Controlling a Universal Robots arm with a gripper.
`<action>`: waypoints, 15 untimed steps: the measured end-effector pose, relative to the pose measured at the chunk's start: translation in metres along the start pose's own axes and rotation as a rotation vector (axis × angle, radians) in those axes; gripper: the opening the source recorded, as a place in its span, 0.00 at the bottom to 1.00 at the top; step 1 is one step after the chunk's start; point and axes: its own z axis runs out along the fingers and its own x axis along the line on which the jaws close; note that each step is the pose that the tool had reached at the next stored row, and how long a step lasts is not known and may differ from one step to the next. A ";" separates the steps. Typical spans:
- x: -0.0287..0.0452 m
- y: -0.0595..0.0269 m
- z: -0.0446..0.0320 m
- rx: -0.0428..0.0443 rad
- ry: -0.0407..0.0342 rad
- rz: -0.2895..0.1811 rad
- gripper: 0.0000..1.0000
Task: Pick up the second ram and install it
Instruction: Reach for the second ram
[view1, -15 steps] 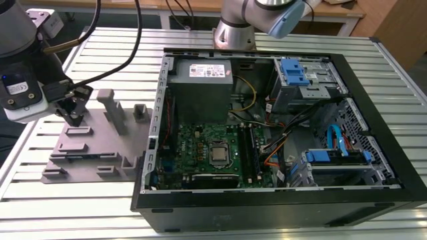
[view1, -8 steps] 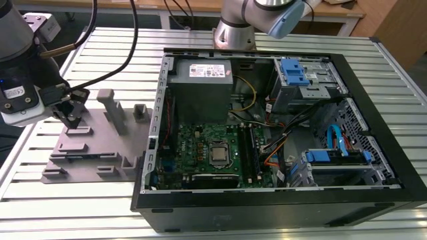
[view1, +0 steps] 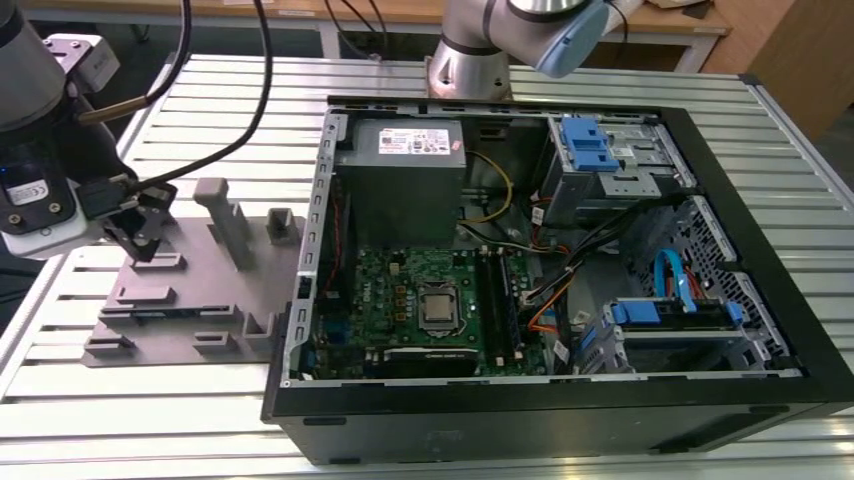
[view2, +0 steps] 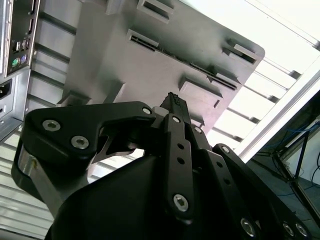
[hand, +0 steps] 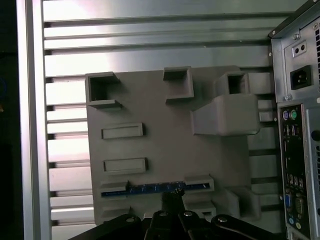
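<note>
Slatted aluminium table (view1: 240, 90) carries everything, its ribs running across under one black desktop computer case (view1: 534, 425) lying on its side with the panel off, and one flat grey plastic fixture plate (view1: 187, 290). The case fills the table's middle and the side at the exterior view's right. The plate sits just beside the case's rear wall, towards the table's edge at the exterior view's left, with a band of bare slats between plate and that edge. More bare slats run along the table's far edge behind the plate.

On the plate the first wrist view shows three open box-shaped pockets in a row and two low slotted blocks. One long, thin, dark blue memory stick, the second ram (hand: 155, 189), stands on edge in a slot along the plate's edge that lies nearest the camera in the exterior view.

One silver and pale blue robot arm (view1: 474, 50) rises from the table's far edge behind the case. Its wrist hangs over the plate, pointing down, with thick black cables (view1: 254, 100) looping back from it. The black two-fingered gripper (view1: 138, 245) hovers above the plate, its fingers drawn together to one tip and holding nothing. In the first wrist view that tip shows just beside the ram's long edge, near its middle.
</note>
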 end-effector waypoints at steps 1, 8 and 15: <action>0.0006 -0.0002 0.0008 0.0000 0.0000 0.000 0.07; 0.0047 -0.0012 0.0062 0.0000 0.0000 0.000 0.07; 0.0089 -0.0027 0.0132 0.0001 0.0001 0.000 0.07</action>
